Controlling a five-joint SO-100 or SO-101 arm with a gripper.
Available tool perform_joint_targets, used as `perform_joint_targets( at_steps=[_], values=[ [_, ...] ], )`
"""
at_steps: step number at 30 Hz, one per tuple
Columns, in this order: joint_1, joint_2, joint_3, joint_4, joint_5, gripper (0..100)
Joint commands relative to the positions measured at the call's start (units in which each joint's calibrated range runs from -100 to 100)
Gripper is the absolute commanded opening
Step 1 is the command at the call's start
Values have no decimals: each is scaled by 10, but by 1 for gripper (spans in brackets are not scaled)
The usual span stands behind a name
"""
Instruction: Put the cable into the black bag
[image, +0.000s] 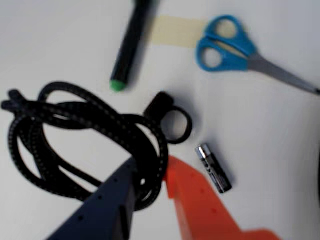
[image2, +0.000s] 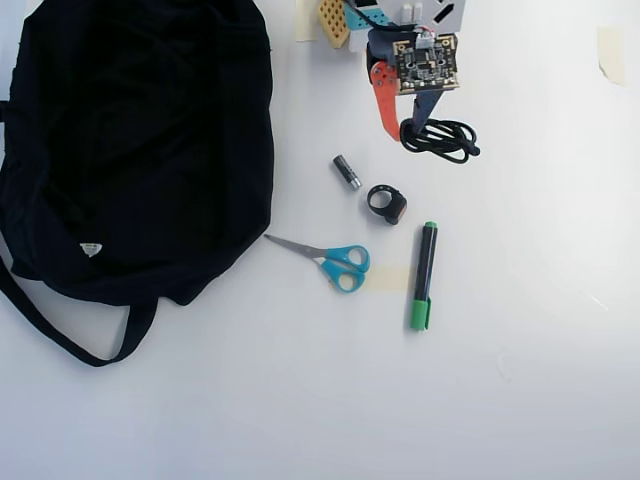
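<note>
The black braided cable (image: 100, 117) hangs coiled in my gripper above the white table at the left of the wrist view. In the overhead view it (image2: 445, 140) is at the top, right of centre. My gripper (image: 150, 167) has a dark blue finger and an orange finger. The jaws stand on either side of the coil's right edge, and the strands fill the gap between them. In the overhead view the gripper (image2: 402, 132) is at the cable's left end. The black bag (image2: 140, 140) lies flat at the far left, well away from the gripper.
A battery (image2: 347, 171), a black ring clip (image2: 392, 208), blue-handled scissors (image2: 315, 253) and a green-tipped black marker (image2: 423, 275) lie between cable and bag. The wrist view shows the battery (image: 214, 168) just right of the orange finger. A bag strap (image2: 60, 340) trails at bottom left.
</note>
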Motion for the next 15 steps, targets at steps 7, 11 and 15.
perform_joint_targets(
  at_steps=[7,11,15],
  values=[
    [114,-7,-24,-63,-16,2],
    [188,-5,-27,-65,-13,2],
    [267,-3,-20,-65,-10,2]
  ],
)
